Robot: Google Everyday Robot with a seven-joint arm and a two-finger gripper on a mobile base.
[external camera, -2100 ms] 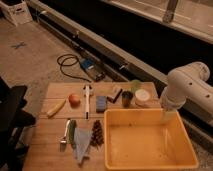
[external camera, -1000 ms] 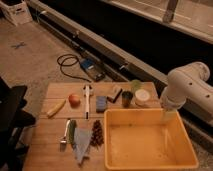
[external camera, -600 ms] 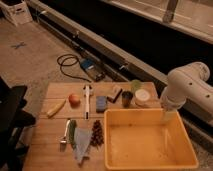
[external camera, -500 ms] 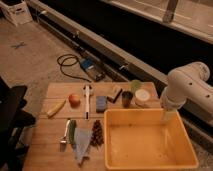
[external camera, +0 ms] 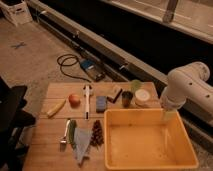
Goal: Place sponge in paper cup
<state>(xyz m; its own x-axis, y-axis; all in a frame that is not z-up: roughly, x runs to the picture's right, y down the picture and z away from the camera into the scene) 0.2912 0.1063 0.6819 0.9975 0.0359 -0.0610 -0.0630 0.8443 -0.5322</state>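
Note:
The sponge [external camera: 101, 103] is a small blue block lying flat on the wooden table, just behind the yellow bin's left corner. The paper cup [external camera: 142, 97] is short, wide and white, and stands upright to the right of a narrower dark cup [external camera: 127, 98]. The robot's white arm [external camera: 186, 89] comes in from the right. Its gripper [external camera: 167, 116] hangs down at the bin's far right rim, to the right of the paper cup and well away from the sponge. I see nothing held in it.
A large yellow bin [external camera: 118, 150] fills the table's front right. A pale green cup [external camera: 136, 85] and a dark-and-pale block [external camera: 114, 93] sit at the back. An apple [external camera: 74, 99], banana [external camera: 56, 107], white utensil [external camera: 87, 97] and cloth [external camera: 82, 142] lie to the left.

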